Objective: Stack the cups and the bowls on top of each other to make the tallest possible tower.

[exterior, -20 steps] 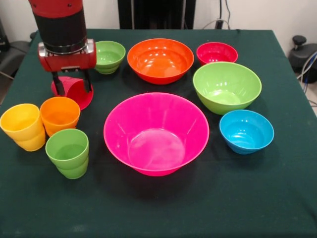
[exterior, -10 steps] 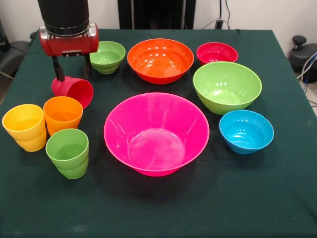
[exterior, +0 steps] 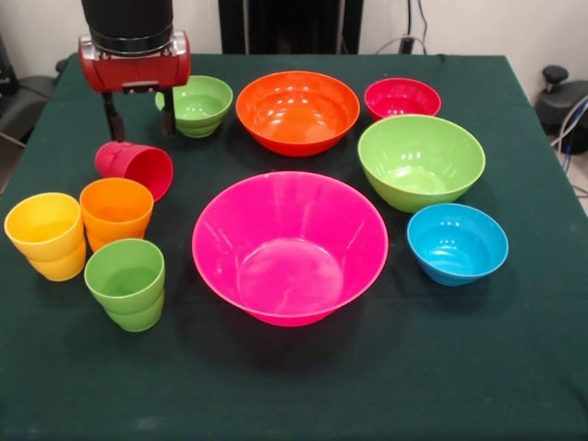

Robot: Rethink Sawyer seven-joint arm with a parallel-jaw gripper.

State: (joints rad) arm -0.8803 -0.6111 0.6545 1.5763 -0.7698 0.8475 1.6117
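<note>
My gripper (exterior: 140, 122) hangs open at the far left of the table, just above and behind the red cup (exterior: 135, 168), touching nothing. That cup lies on its side, mouth to the right. In front of it the orange cup (exterior: 115, 211), yellow cup (exterior: 44, 234) and green cup (exterior: 126, 282) stand upright in a cluster. The very large pink bowl (exterior: 289, 216) sits in the middle. Behind it are the small green bowl (exterior: 200, 104), large orange bowl (exterior: 297, 110) and small red bowl (exterior: 401, 98). At the right are the large green bowl (exterior: 421, 161) and small blue bowl (exterior: 457, 243). Nothing is stacked.
Everything rests on a dark green tablecloth (exterior: 294, 386) that reaches the table's edges. Black equipment (exterior: 560, 96) stands off the table's right side.
My gripper has risen off the red cup and let it go; the cup now lies alone on its side. The orange and yellow cups shifted slightly.
</note>
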